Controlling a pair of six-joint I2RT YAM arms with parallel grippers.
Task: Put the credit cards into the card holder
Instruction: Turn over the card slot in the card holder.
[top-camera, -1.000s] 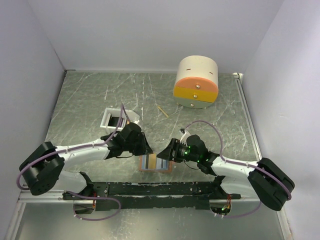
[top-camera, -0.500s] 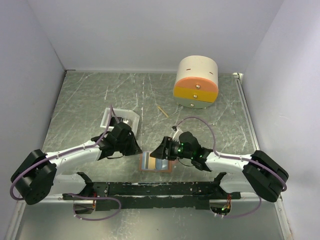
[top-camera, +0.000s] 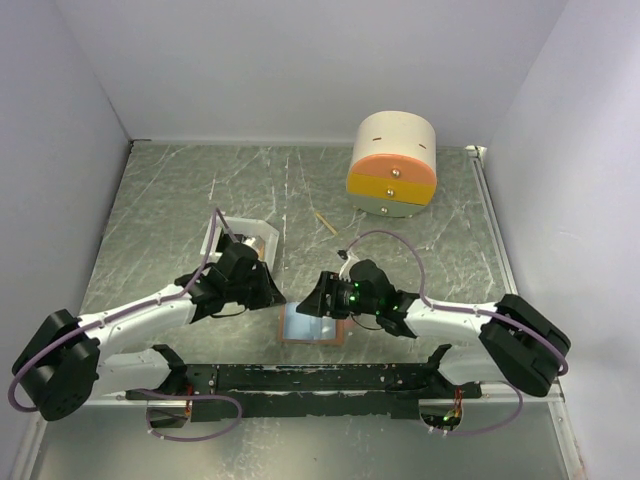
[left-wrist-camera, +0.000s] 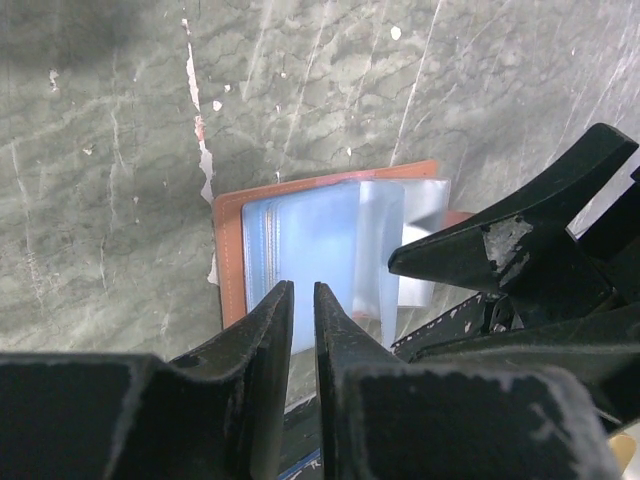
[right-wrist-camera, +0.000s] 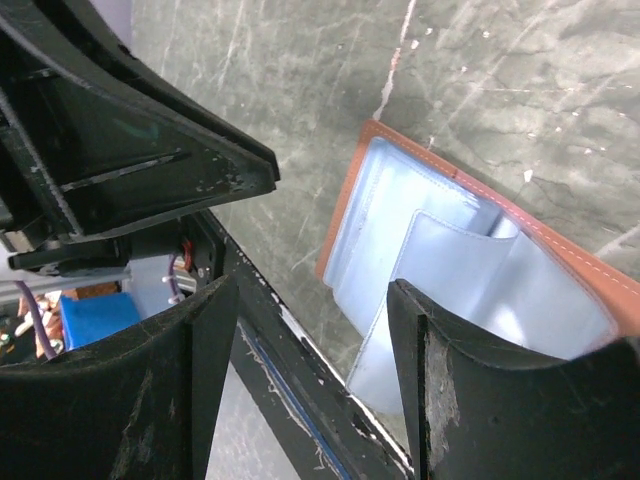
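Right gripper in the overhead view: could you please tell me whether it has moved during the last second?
Yes. The right gripper has shifted left, reaching farther over the open wallet, which lies where it was.

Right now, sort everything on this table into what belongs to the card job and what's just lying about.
Job: card holder, open, clear sleeves up; left fingers and right fingers, both close by it; white tray. No credit cards clearly visible.
Lying about: wooden stick, round drawer box.
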